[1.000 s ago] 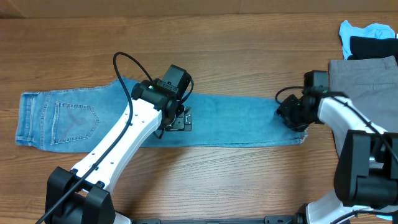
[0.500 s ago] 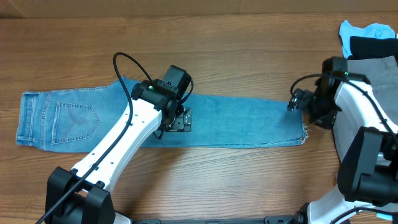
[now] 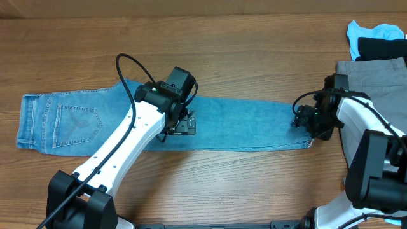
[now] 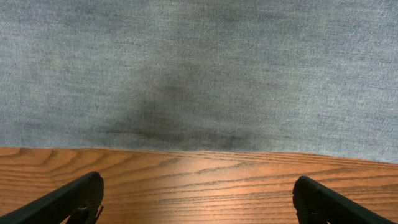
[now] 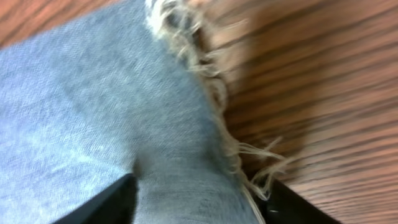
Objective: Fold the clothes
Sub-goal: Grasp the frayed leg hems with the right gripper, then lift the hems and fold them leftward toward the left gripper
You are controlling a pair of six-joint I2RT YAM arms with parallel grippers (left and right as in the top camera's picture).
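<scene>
A wooden tabletop [image 3: 254, 57] fills nearly the whole overhead view. It is a warm mid-brown, and its grain runs left to right in long streaks with a few darker bands. Along the far edge a paler, tan strip [image 3: 191, 5] spans the full width. It may be the tabletop's border or a surface behind it; too little shows to tell. The light is soft and even, with faint shadows. From the left wrist the wood looks more orange, its fine wavy grain lines in sharp focus. From the right wrist it is blurred and darker, reddish-brown with slanting streaks.
</scene>
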